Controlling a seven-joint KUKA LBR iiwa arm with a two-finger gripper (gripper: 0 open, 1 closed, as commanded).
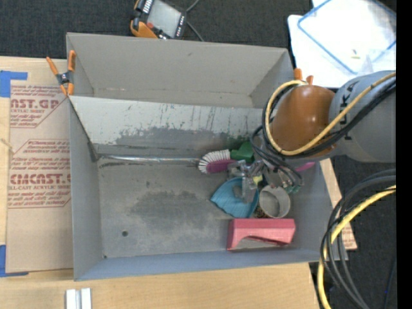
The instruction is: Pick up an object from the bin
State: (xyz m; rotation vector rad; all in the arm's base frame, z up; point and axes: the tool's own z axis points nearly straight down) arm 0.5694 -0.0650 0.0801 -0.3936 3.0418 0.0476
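Plainly, your gripper point(250, 177) hung low inside the bin point(154, 205), close to the right wall as the camera sees it and about midway between the back slope and the front wall. It sat directly above a crumpled blue cloth point(228, 199). Whether it was open or closed you could not tell, because the cables and the orange cover point(302, 118) on the wrist crowded that spot. Nothing was visibly held.

The loose things lay bunched at the right end of the floor. A brush point(211, 163) with white and pink bristles lay at the foot of the back slope, just beside the gripper, perhaps because the slope let it slide down there. A green piece point(243, 150) lay close behind it. A pale cup point(275, 203) rested touching or nearly touching the cloth on the side toward the right wall. A pink block point(261, 232) lay along the front wall, just in front of both.

By my judgement the cloth was your likeliest pick, since it lay straight beneath the gripper and its raised folds would take a pinch from above. The cup was close enough that you risked nudging it.
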